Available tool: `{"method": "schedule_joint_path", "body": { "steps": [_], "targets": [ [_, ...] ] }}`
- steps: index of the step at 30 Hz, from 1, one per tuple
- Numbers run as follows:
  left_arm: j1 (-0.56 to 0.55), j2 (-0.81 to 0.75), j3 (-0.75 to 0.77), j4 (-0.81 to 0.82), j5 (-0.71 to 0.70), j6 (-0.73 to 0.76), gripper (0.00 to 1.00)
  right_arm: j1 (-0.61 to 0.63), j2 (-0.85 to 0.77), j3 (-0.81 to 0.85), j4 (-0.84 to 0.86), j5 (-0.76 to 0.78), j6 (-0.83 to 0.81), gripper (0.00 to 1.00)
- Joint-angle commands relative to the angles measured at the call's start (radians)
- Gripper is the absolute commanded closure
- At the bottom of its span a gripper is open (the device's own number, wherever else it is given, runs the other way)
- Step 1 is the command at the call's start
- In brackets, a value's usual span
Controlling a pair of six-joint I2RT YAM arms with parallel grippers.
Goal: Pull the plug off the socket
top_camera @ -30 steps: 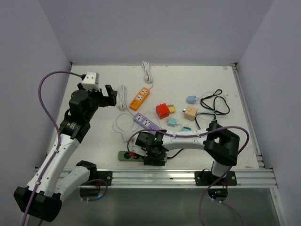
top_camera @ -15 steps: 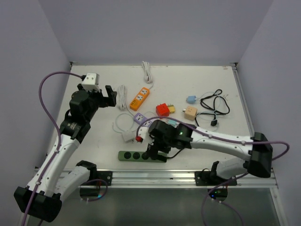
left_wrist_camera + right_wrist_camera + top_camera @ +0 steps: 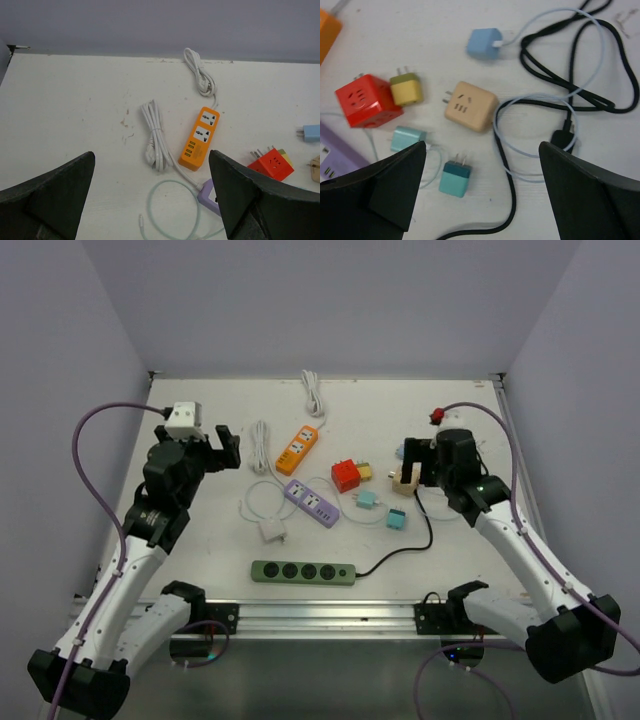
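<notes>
Gaping empty, left claw point(image 3: 151, 155) and right claw point(image 3: 482, 145) hang above scattered adapters point(image 3: 470, 106), green strip point(image 3: 303, 573) seemingly unplugged.

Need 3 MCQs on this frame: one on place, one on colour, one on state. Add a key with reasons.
1. Where does the orange power strip lie?
A) at the near edge by the arm bases
B) at the table's right edge
C) beyond the purple strip, towards the far edge

2. What colour is the cord leaving the green power strip?
A) black
B) white
C) orange

3. What state is the right gripper in?
A) shut on a plug
B) open, holding nothing
C) shut, empty

Key:
1 C, the top view shows it farther from the arms than the purple strip.
2 A, a black line runs from the strip's right end.
3 B, the wrist view shows the fingers wide apart with nothing held.
</notes>
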Motion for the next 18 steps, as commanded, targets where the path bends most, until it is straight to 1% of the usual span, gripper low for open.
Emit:
{"method": "schedule_joint_path", "body": {
  "steps": [1,2,3,7,13,18],
  "targets": [
    [-0.011,-0.047,-0.013,0.047,-0.098,0.001,0.0,-0.147,-0.054,-0.057,0.115,0.03,0.157,0.01],
    [-0.013,-0.048,-0.015,0.049,-0.101,0.001,0.0,-0.149,-0.053,-0.061,0.111,0.081,0.154,0.01],
    [-0.013,-0.047,-0.016,0.052,-0.096,-0.001,0.0,-0.149,-0.05,-0.058,0.1,0.103,0.189,0.01],
    [-0.013,-0.021,-0.005,0.043,-0.092,0.001,0.0,-0.149,-0.013,-0.017,0.053,0.175,0.219,0.01],
    [-0.013,-0.015,-0.002,0.035,-0.098,0.005,0.0,-0.146,0.041,0.038,-0.021,0.224,0.243,0.01],
    [-0.013,-0.015,-0.004,0.033,-0.111,0.005,0.0,-0.145,0.007,0.017,0.009,0.217,0.228,0.01]
  ]
}}
